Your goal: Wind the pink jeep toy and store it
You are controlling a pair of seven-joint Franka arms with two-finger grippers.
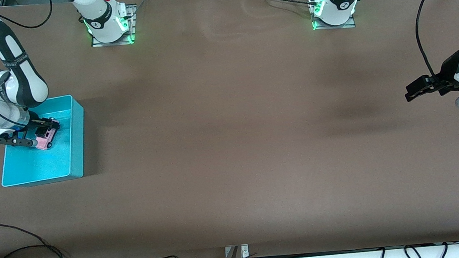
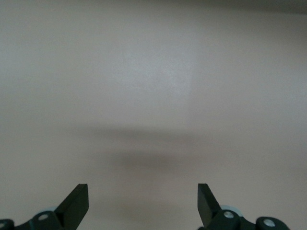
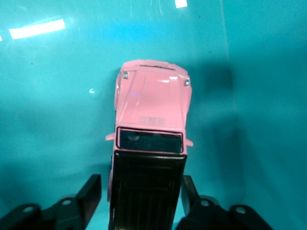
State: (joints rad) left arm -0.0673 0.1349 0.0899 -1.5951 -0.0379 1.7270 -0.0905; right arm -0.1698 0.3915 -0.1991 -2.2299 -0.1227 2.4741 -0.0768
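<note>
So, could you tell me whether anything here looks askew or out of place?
Nothing stands out: the pink jeep toy sits in the turquoise bin between the right gripper's fingers.

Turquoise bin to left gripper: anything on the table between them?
Nothing: the front view shows bare brown table between the turquoise bin and the left gripper.

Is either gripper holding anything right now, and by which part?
The right gripper flanks the pink jeep toy at its roof sides in the turquoise bin; grip uncertain. The left gripper is open, empty.
</note>
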